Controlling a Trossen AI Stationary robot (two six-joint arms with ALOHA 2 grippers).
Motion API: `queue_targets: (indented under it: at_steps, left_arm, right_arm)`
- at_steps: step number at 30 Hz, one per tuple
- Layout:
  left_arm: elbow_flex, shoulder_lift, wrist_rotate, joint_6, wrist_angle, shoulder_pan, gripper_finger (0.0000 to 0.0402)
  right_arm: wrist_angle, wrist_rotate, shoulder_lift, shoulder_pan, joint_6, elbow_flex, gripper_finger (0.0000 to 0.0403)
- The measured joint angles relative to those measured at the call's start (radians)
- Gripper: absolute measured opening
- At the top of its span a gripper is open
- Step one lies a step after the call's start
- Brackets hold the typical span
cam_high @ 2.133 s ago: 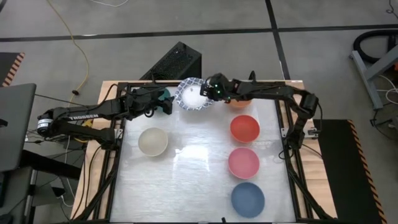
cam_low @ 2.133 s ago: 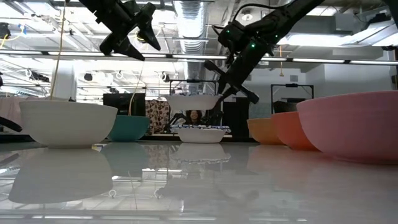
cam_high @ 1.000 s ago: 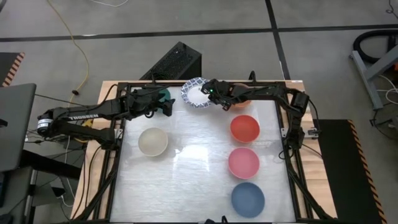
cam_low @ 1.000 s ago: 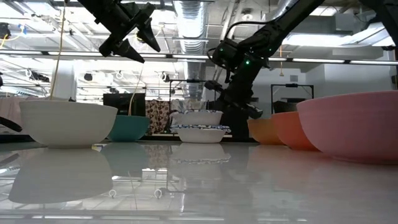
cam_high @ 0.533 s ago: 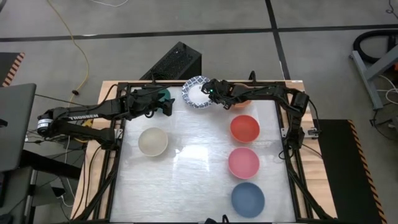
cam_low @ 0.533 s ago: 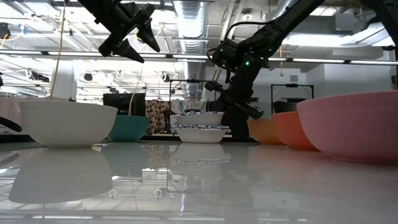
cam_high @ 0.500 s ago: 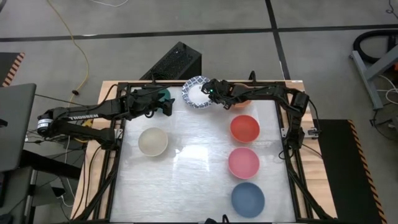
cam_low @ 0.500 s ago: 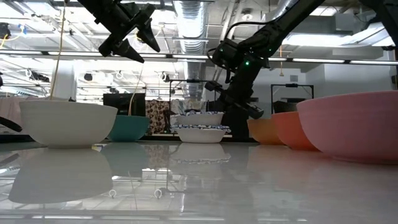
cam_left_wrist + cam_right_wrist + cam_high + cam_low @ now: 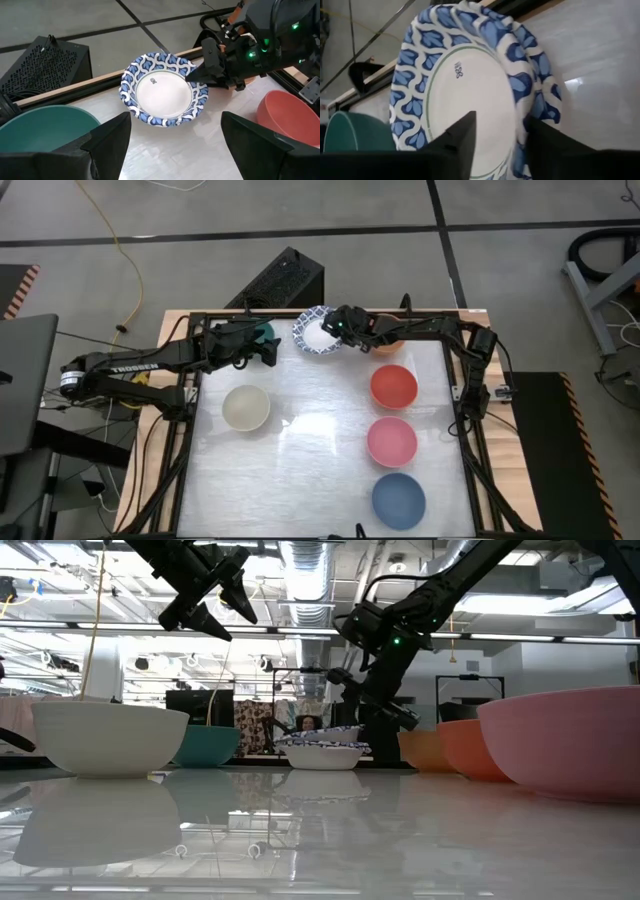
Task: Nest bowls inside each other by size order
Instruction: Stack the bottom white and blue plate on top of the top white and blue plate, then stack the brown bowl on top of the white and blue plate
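Observation:
A stack of white bowls with blue patterned rims [image 9: 316, 334] stands on the table at the far middle. The top bowl [image 9: 322, 737] lies slightly tilted in the one below [image 9: 322, 756]. My right gripper [image 9: 343, 327] is open at the stack's right side. One finger [image 9: 460, 142] is over the top bowl's inside and the other [image 9: 547, 145] is outside its rim. My left gripper [image 9: 269, 351] is open and empty, raised above the teal bowl [image 9: 262, 330], left of the stack. My right gripper's fingers stand astride the right side of the top patterned bowl's rim [image 9: 522, 135], slanting down from the table's right. I cannot tell whether either finger touches it. The bowl rests in the bowl below.
A cream bowl [image 9: 245, 407] stands on the left. An orange bowl [image 9: 389, 347] lies partly under my right arm. Red [image 9: 393, 386], pink [image 9: 391, 441] and blue [image 9: 398, 499] bowls run down the right side. The table's middle is bare.
The top patterned bowl, a second ago held just above the lower patterned bowl, has sunk into it and now sits slightly tilted. My right gripper has stayed at the bowl's right rim.

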Motion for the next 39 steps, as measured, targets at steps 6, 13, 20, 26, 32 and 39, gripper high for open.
queue_targets:
  at_steps: [6, 13, 20, 26, 32, 39]
  left_arm:
    - [0.000, 0.000, 0.013, -0.002, -0.008, 0.000, 0.0297]
    - [0.000, 0.000, 0.014, -0.002, -0.012, 0.000, 0.0297]
    - [0.000, 0.000, 0.014, -0.002, -0.013, 0.000, 0.0297]
    - [0.000, 0.000, 0.014, -0.001, -0.012, 0.000, 0.0297]
    - [0.000, 0.000, 0.072, 0.001, -0.013, 0.000, 0.0297]
    - [0.000, 0.000, 0.240, 0.006, -0.012, 0.000, 0.0297]
  right_arm:
    - [0.028, -0.036, -0.003, 0.000, -0.076, 0.000, 0.0247]
    - [-0.007, -0.080, -0.021, 0.000, -0.125, -0.001, 0.0258]
    - [-0.045, -0.082, -0.073, -0.002, -0.162, 0.000, 0.0259]
    - [-0.154, -0.082, -0.101, -0.008, -0.218, 0.000, 0.0259]
    - [-0.186, -0.084, -0.161, -0.004, -0.350, -0.001, 0.0259]
    - [-0.320, -0.044, -0.351, -0.020, -0.540, -0.001, 0.0258]
